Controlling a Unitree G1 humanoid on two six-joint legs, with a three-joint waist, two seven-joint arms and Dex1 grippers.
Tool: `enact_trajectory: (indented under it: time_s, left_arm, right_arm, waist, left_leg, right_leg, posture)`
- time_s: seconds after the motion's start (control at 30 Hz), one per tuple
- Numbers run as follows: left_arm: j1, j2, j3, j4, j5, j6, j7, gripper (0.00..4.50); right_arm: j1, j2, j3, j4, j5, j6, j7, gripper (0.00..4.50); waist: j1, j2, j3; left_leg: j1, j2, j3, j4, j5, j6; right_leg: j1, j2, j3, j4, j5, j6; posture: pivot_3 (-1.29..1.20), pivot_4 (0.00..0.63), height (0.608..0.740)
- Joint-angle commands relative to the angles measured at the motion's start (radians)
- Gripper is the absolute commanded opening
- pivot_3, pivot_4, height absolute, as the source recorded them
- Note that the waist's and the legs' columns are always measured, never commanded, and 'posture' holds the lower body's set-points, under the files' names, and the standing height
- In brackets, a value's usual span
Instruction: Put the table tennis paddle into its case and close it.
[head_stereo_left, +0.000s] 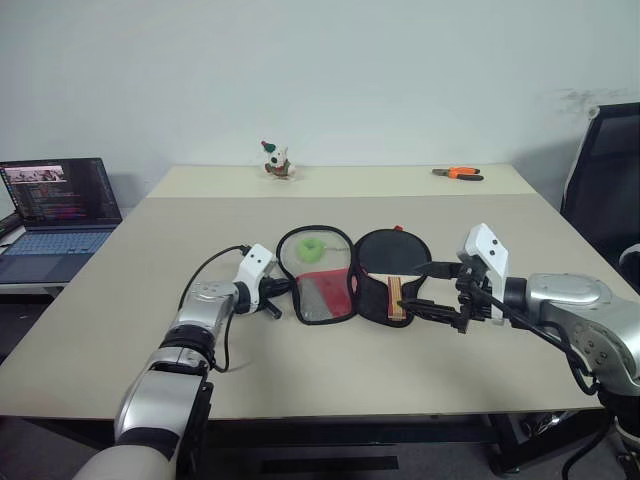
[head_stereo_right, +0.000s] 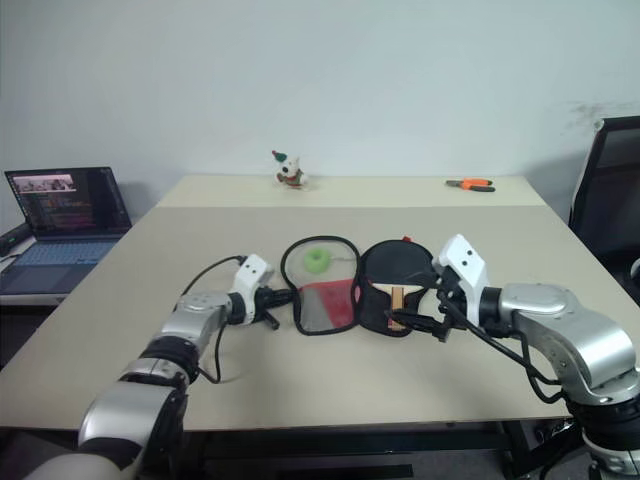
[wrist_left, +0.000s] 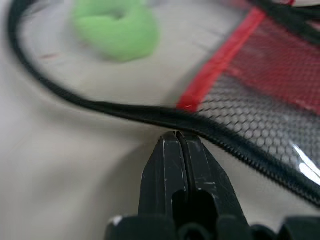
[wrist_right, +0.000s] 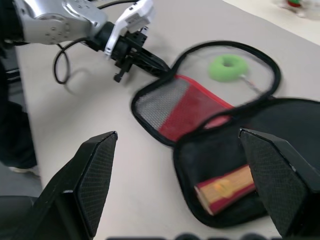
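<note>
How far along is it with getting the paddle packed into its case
Done: the paddle lies inside the open case. In hand: the shut left gripper touches the flap's zip edge; the right gripper hovers open. Left: fold the flap over and zip it.

No readable text, brand, number or sign anywhere. Laptop (head_stereo_left: 62, 205) at far left w/ screen on: rows of coloured lines, too small to read. Case (head_stereo_left: 345, 277) lying open mid-table: no logo or label legible on visible panels. Paddle (head_stereo_left: 392, 265) inside right half: none legible.
</note>
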Motion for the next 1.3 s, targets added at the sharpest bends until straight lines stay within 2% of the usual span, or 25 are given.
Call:
enact_trajectory:
  time_s: [0.03, 0.33, 0.5, 0.63, 0.83, 0.87, 1.0, 1.17, 1.3]
  left_arm:
    - [-0.090, -0.016, 0.007, 0.021, 0.013, -0.039, -0.002, 0.03]
    - [-0.254, -0.136, 0.012, 0.082, 0.019, -0.084, -0.025, 0.03]
    - [-0.346, -0.260, 0.019, 0.114, 0.017, -0.096, 0.002, 0.03]
    - [-0.353, -0.281, 0.031, 0.120, 0.012, -0.104, -0.005, 0.03]
    - [-0.303, -0.221, 0.058, 0.090, -0.008, -0.118, -0.076, 0.03]
    - [-0.287, -0.198, 0.070, 0.075, -0.020, -0.118, -0.104, 0.01]
    - [-0.179, -0.057, 0.119, -0.052, -0.086, -0.081, -0.257, 0.01]
    - [-0.008, 0.063, 0.162, -0.368, -0.196, 0.116, -0.353, 0.01]
    - [0.127, 0.126, 0.189, -0.644, -0.273, 0.281, -0.331, 0.01]
  right_arm:
    - [0.008, -0.027, -0.044, 0.001, -0.014, -0.025, -0.007, 4.26]
    - [0.033, -0.069, -0.105, 0.015, -0.017, -0.016, -0.020, 4.26]
    - [0.038, -0.085, -0.153, 0.056, -0.016, 0.014, -0.046, 4.26]
    - [0.032, -0.065, -0.157, 0.078, -0.017, 0.033, -0.083, 4.26]
    - [-0.014, 0.035, -0.166, 0.142, 0.001, 0.082, -0.177, 4.26]
    - [-0.027, 0.059, -0.160, 0.171, -0.003, 0.098, -0.198, 4.38]
    - [-0.088, 0.161, -0.104, 0.324, -0.076, 0.119, -0.301, 4.38]
    - [-0.165, 0.267, -0.089, 0.500, -0.133, 0.110, -0.378, 4.38]
    - [-0.217, 0.333, -0.077, 0.633, -0.187, 0.070, -0.419, 4.38]
  waist:
    - [-0.001, -0.001, 0.000]
    - [0.001, -0.001, 0.001]
    - [0.001, -0.002, 0.001]
    - [-0.008, -0.002, 0.001]
    - [-0.027, -0.002, 0.001]
    - [-0.027, -0.002, 0.001]
    - [-0.035, -0.002, 0.001]
    - [-0.025, -0.002, 0.002]
    - [-0.008, -0.002, 0.001]
  left_leg:
    - [0.000, 0.000, 0.000, 0.000, 0.000, 0.000]
    - [-0.001, -0.001, 0.000, 0.003, 0.000, 0.000]
    - [-0.001, -0.003, 0.000, 0.004, 0.000, 0.000]
    - [0.000, -0.003, 0.002, 0.004, -0.001, 0.001]
    - [0.002, 0.000, 0.003, 0.004, -0.001, 0.001]
    - [0.002, 0.000, 0.004, 0.004, -0.001, 0.001]
    - [0.003, 0.002, 0.004, 0.004, -0.001, 0.001]
    - [0.000, 0.004, 0.001, 0.005, 0.000, 0.001]
    - [-0.001, 0.003, 0.000, 0.007, 0.000, 0.001]
  right_leg:
    - [0.000, 0.000, 0.000, 0.000, 0.000, 0.000]
    - [0.001, 0.000, -0.001, 0.000, 0.000, 0.000]
    - [0.001, 0.001, -0.001, 0.001, 0.000, 0.001]
    - [0.001, 0.001, 0.000, 0.001, 0.000, 0.001]
    - [0.001, 0.004, 0.002, 0.002, 0.000, 0.001]
    - [0.001, 0.004, 0.002, 0.003, 0.000, 0.001]
    - [0.001, 0.004, 0.003, 0.003, 0.000, 0.000]
    - [0.000, 0.001, 0.003, 0.003, 0.000, 0.000]
    - [0.000, -0.001, 0.002, 0.003, 0.000, 0.001]
  posture:
    - [0.00, 0.150, 0.740]
    - [0.00, 0.150, 0.740]
    - [0.00, 0.150, 0.740]
    - [0.00, 0.150, 0.740]
    - [0.00, 0.150, 0.740]
    - [0.00, 0.150, 0.740]
    - [0.00, 0.150, 0.740]
    - [0.00, 0.150, 0.740]
    - [0.00, 0.150, 0.740]
